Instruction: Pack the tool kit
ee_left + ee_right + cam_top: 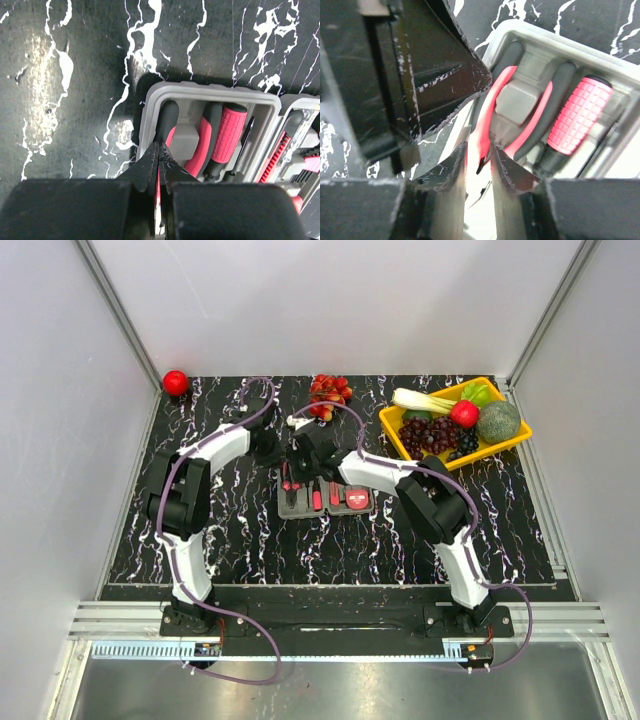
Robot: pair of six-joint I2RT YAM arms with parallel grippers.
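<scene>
Case [330,514] lies open and flat mid-mat [230,540], tools seated in their slots. Left gripper [159,162]: fingers pinched fully together, tips over the outer handle of the pliers [202,145] at the case's 9 o'clock end; can't tell if it's pinching anything. Right gripper [479,152]: fingers slightly open over the pliers, not clamping them. Screwdriver [229,132] sits at 3 o'clock of the pliers. Fruit tray [392,430] is at 2 o'clock of the case, red ball [176,382] in the 10 o'clock corner.

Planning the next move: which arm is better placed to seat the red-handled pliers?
Right: the right gripper is slightly open over the red-handled black pliers in the grey plastic case; the left gripper is shut.
</scene>
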